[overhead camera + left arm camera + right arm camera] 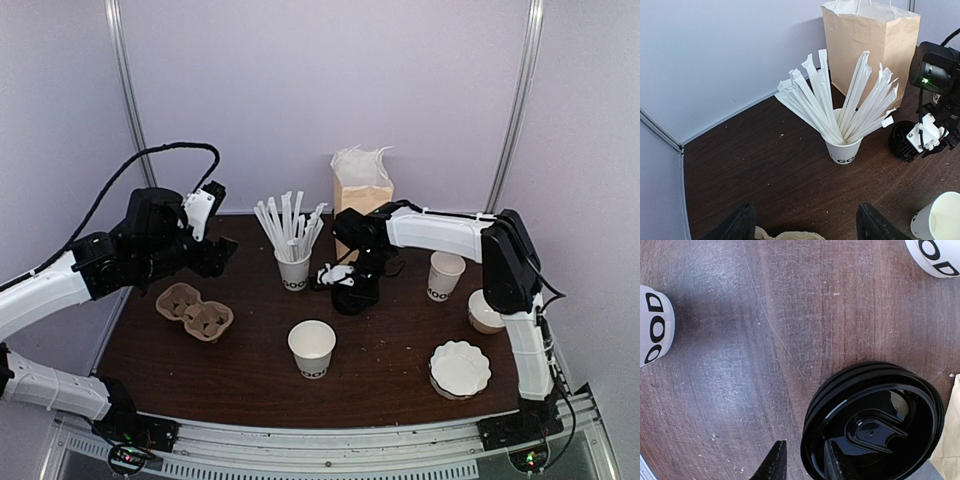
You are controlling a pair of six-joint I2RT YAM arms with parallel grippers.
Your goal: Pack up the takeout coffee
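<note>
No cup with a black lid shows, so the takeout coffee is out of view. A stack of black lids (875,420) lies on the table (250,390) in front of the paper bag (362,195). My right gripper (804,462) hangs over the stack's edge, one finger outside the rim and one on top of the upper lid. A gap shows beside the outer finger. My left gripper (805,227) stands open and empty at the left, above the cardboard cup carrier (195,312). Lidless white cups stand at the front centre (312,348) and to the right (445,275).
A white cup full of wrapped straws (293,268) stands just left of the lids. At the right are a stack of white fluted dishes (460,368) and a small bowl (485,312). Walls close off the back and sides.
</note>
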